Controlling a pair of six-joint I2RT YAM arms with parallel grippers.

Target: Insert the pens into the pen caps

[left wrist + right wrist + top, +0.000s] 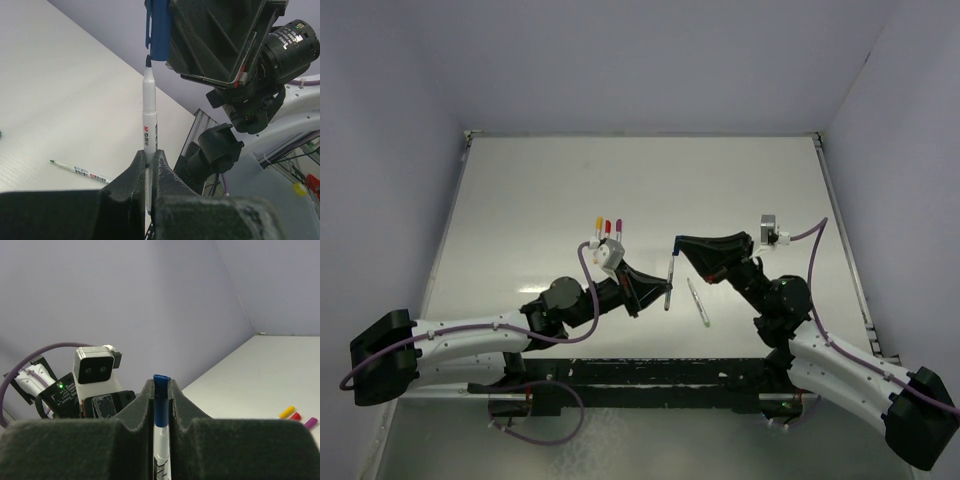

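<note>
We log: left gripper (151,162) clamped on upright white-barrelled dark-tipped marker pen (149,115) | right gripper (160,389) clamped on blue bullet-shaped plastic cap (160,410), just above pen tip | risk: tip looks off-centre, may snag cap rim and skew pen in left grip

Left gripper (664,293) holds a pen (668,283) in line with the right gripper's (677,245) blue cap (672,262). A loose pen (698,302) lies nearby. Three caps (608,226) sit beyond.

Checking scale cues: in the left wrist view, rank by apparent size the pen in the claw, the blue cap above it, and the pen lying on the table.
1. Held pen.
2-3. Blue cap and loose pen look equally long; the cap is thicker but cropped. The loose pen lies farther off, so true size is unsure.
</note>
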